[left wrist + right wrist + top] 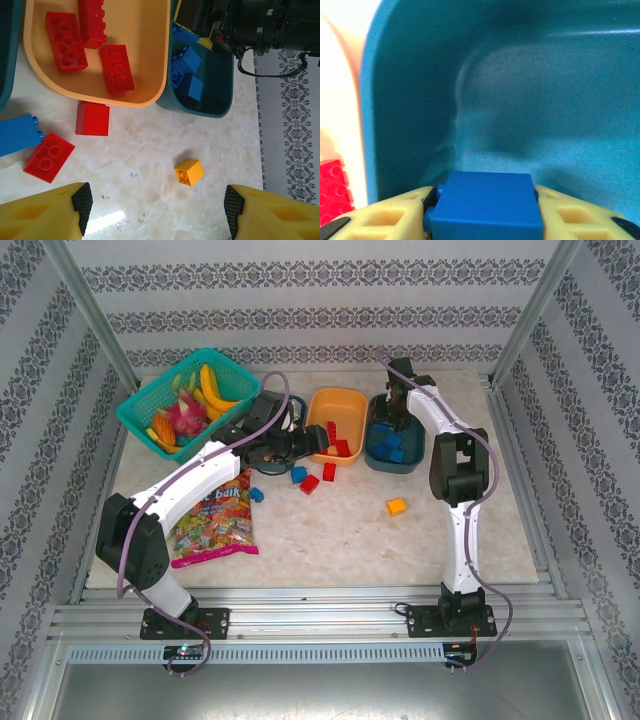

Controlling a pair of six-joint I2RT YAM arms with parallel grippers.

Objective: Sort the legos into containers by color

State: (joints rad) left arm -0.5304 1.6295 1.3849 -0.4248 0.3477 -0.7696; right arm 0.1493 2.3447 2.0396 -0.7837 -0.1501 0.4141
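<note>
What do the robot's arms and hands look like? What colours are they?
Both arms, the left arm and the right arm, are white tubes with chunky black joints. A thin purple cable loops along each. The left hand and right hand have two yellow fingers each with cut-out holes; the left one's tips carry black pads.

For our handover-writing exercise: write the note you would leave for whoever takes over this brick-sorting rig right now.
Left end effector: open, empty, above the table.
Right end effector: opening to release a blue plastic brick over a dark teal plastic tray.
Done: red plastic bricks in the orange plastic tray; blue bricks in that teal tray.
Left: loose red bricks, loose blue bricks and one orange-yellow brick on the table.
</note>
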